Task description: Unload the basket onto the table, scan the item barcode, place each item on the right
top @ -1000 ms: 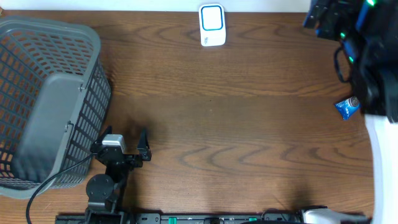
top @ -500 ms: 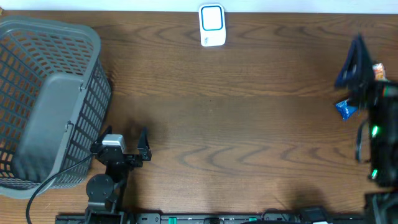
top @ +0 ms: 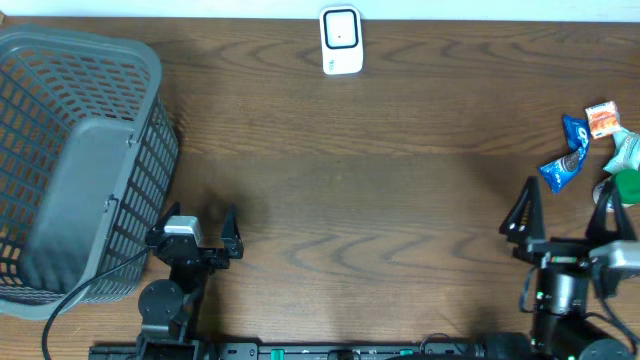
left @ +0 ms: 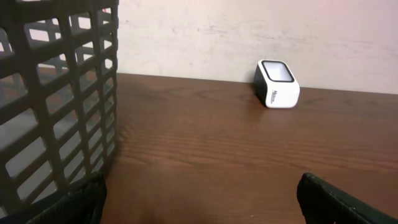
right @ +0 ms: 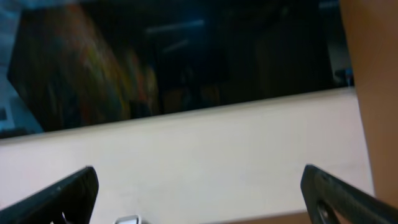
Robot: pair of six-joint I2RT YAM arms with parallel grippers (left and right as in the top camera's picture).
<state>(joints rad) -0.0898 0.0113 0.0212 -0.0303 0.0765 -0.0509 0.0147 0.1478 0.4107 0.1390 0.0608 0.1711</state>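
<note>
The left arm rests at the near edge of the wooden table [top: 400,190]; the right arm is still moving back, high above the table. The left gripper [top: 197,225] has its 2 fingers spread wide apart and holds nothing; it stands just beside the grey basket [top: 60,150]. The right gripper [top: 566,212] is also wide apart and empty. The items lie near it, at the right edge: a blue packet [top: 562,163], an orange packet [top: 601,118] and a green item [top: 628,183]. The white scanner [top: 340,40] stands at the far edge, well apart from them.
</note>
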